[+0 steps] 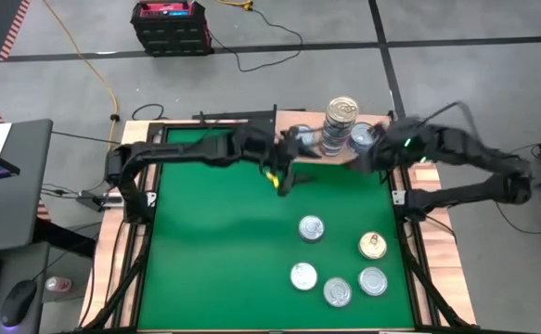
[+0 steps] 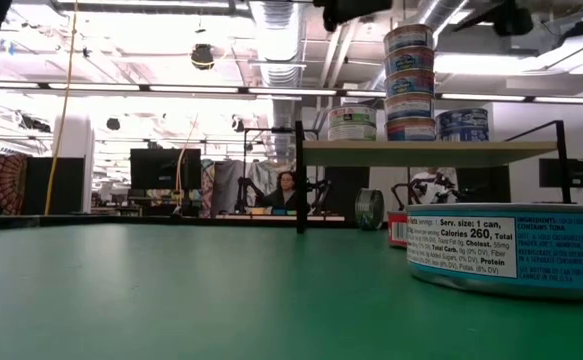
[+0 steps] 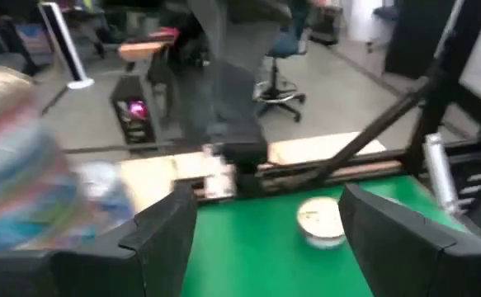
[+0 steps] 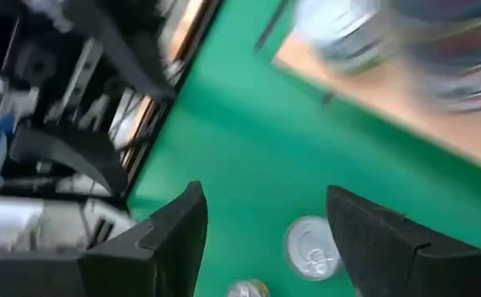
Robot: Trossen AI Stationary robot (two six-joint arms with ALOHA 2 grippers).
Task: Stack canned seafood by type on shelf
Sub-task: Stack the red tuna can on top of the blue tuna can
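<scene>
Cans: high view, I see a tall stack (image 1: 341, 122) on the shelf (image 1: 344, 153) at the worktop's (image 1: 214, 250) far edge, with one low can (image 1: 363, 137) on each side of it. Five loose cans wait on the green near side: silver ones (image 1: 312, 228), (image 1: 303, 276), (image 1: 337, 291), (image 1: 373, 280) and a gold one (image 1: 373, 245). So I judge the job partly done, five left to sort. Left end effector (image 1: 300, 141) sits just left of the stack, right end effector (image 1: 381, 148) just right of it; both well apart from the loose cans.

Low view: shelf board (image 2: 426, 152) carries the five-high stack (image 2: 409, 82), a lone can (image 2: 352, 122) on one side and a blue one (image 2: 462, 124) on the other. A big can (image 2: 516, 250) sits close to the lens.

Left wrist view: fingers (image 3: 162, 235) spread wide, nothing between them; blurred stack (image 3: 25, 165) just beside, one can (image 3: 321, 223) farther off.

Right wrist view: fingers (image 4: 170, 239) wide apart and empty; a silver can (image 4: 313, 247) lies below on the green, shelf (image 4: 405, 111) near.
</scene>
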